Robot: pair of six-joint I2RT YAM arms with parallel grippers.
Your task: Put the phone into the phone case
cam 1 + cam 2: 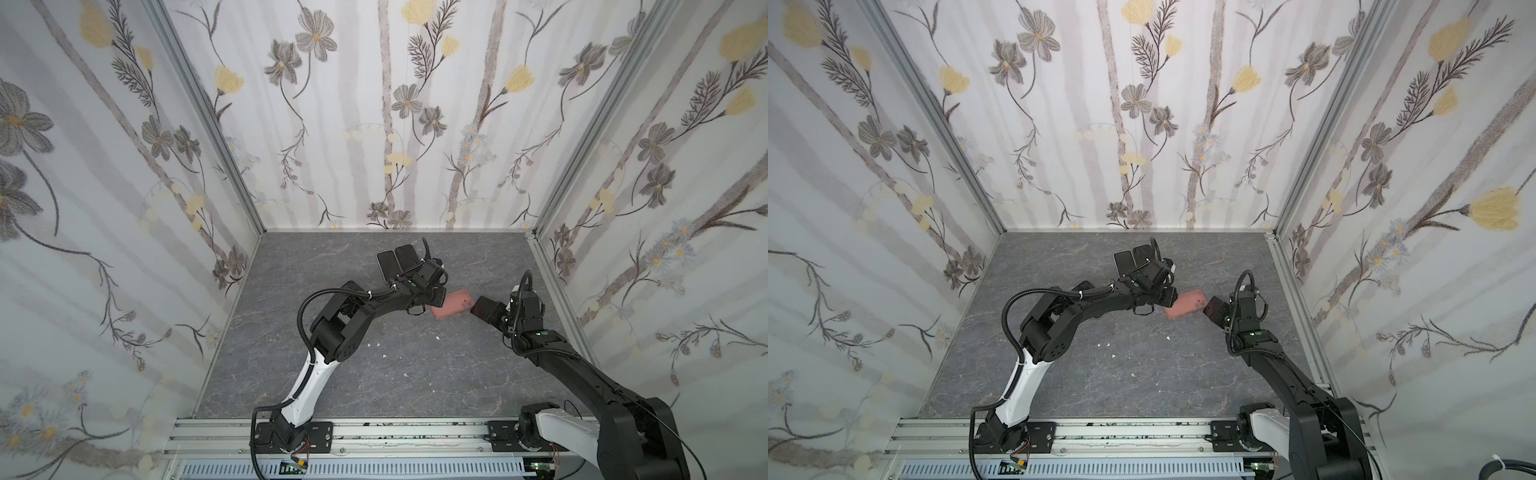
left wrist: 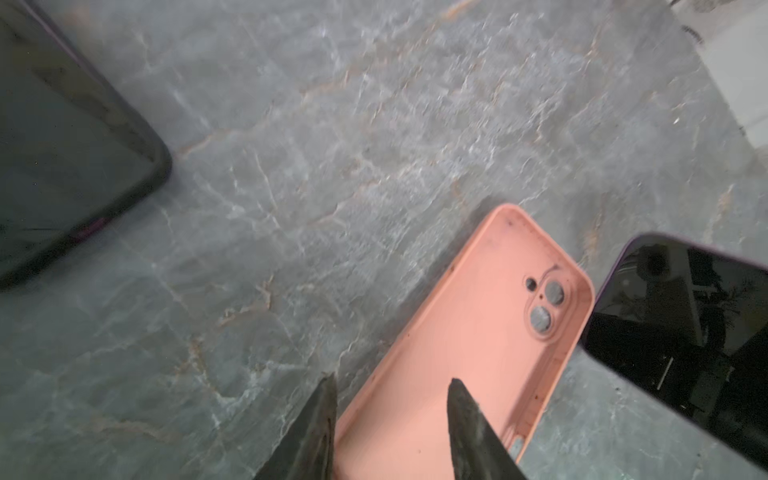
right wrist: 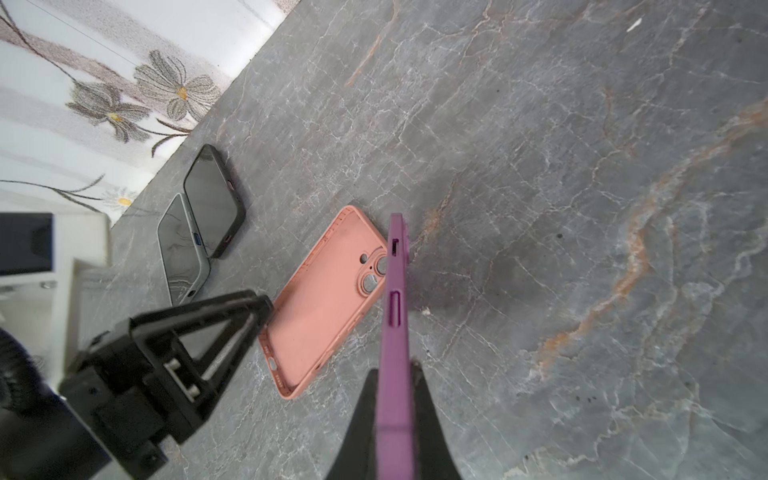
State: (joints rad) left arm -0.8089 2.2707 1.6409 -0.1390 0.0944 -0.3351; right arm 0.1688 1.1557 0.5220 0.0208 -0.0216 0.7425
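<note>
The pink phone case (image 1: 452, 306) (image 1: 1187, 303) (image 3: 332, 299) lies hollow side up on the grey marble table. My right gripper (image 3: 395, 370) (image 1: 496, 312) is shut on the purple phone (image 3: 395, 291) (image 2: 685, 332), held on edge. The phone's far end hangs at the case's camera-hole end (image 2: 544, 305), just beside its rim. My left gripper (image 2: 392, 378) (image 1: 437, 297) is open at the case's other end. One finger is outside the case's long wall and one is over the hollow (image 2: 478, 353).
Two other phones, a dark one (image 3: 214, 199) (image 1: 409, 254) and a grey-edged one (image 3: 183, 249) (image 1: 386, 264), lie side by side behind the left gripper near the back wall. Small white scraps (image 1: 384, 356) dot the table. Flowered walls close in three sides.
</note>
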